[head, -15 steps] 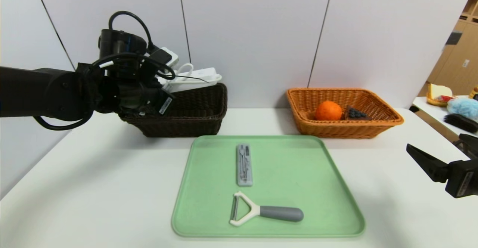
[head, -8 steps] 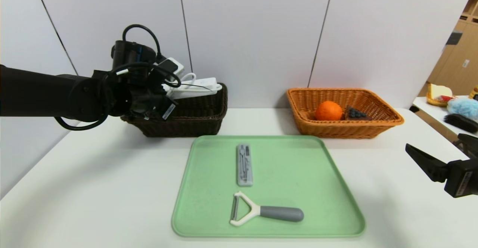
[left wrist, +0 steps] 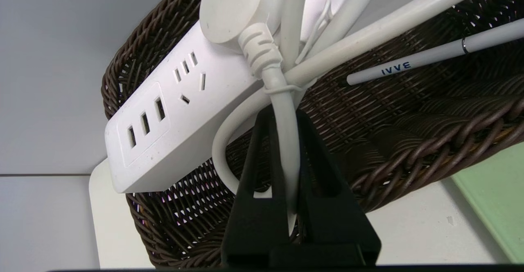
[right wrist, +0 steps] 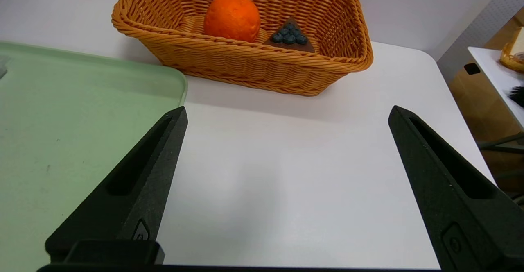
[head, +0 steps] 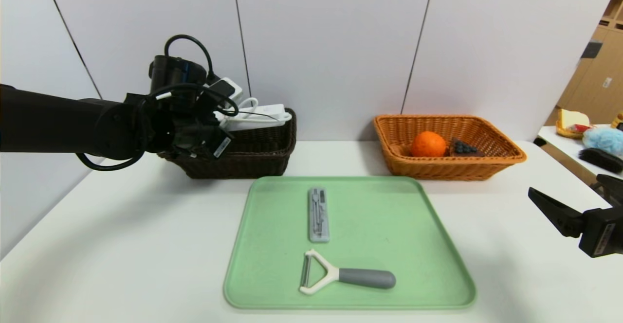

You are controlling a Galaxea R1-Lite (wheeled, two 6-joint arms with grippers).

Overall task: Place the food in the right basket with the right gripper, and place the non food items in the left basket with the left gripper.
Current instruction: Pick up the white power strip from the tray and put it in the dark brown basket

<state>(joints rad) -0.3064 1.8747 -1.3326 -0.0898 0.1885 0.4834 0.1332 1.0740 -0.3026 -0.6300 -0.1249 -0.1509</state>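
Power strip (left wrist: 163, 112): rigid, cord springy; propped across the dark basket (head: 253, 152) rim
Left gripper (left wrist: 282, 116): clamped on its cord (left wrist: 286, 149)
Right gripper (right wrist: 286, 116): spread, idle beside tray (head: 370, 206)
Hold: the cord, not the body

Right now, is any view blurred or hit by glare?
Head view: sharp, even light, table edges bowed by the lens. Left wrist view: crisp on the power strip and pen, no glare. Right wrist view: clear, soft shadow beside the right basket.
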